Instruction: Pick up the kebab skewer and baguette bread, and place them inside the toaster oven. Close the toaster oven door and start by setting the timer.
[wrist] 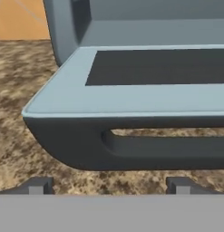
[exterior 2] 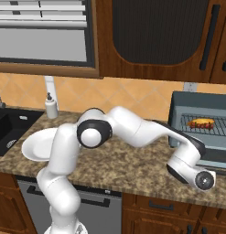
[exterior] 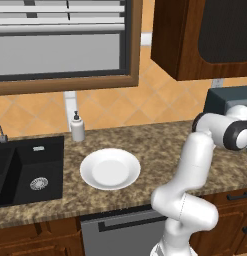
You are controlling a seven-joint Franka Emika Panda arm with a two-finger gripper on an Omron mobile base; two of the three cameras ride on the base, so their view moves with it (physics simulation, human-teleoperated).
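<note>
The fingers (wrist: pixel 109 185) stood wide open, empty, their two dark tips low in the hand view, just below the door's bar handle (wrist: pixel 168 146), apart from it. The door (wrist: pixel 145 86) lay folded down flat, its dark glass pane cut off at the right edge. In the right base view the hand hung before the door's front edge, its fingers hidden behind the wrist. The oven (exterior 2: pixel 202 125) stood open on the granite table (exterior 2: pixel 132 164), its right side and knobs cut off. On the rack inside lay the bread (exterior 2: pixel 201 123), golden-orange; darker bits on it could have been the skewer, too small to tell. A white plate (exterior: pixel 110 168) sat bare near the sink (exterior: pixel 25 170), a soap bottle (exterior: pixel 77 127) behind it.
</note>
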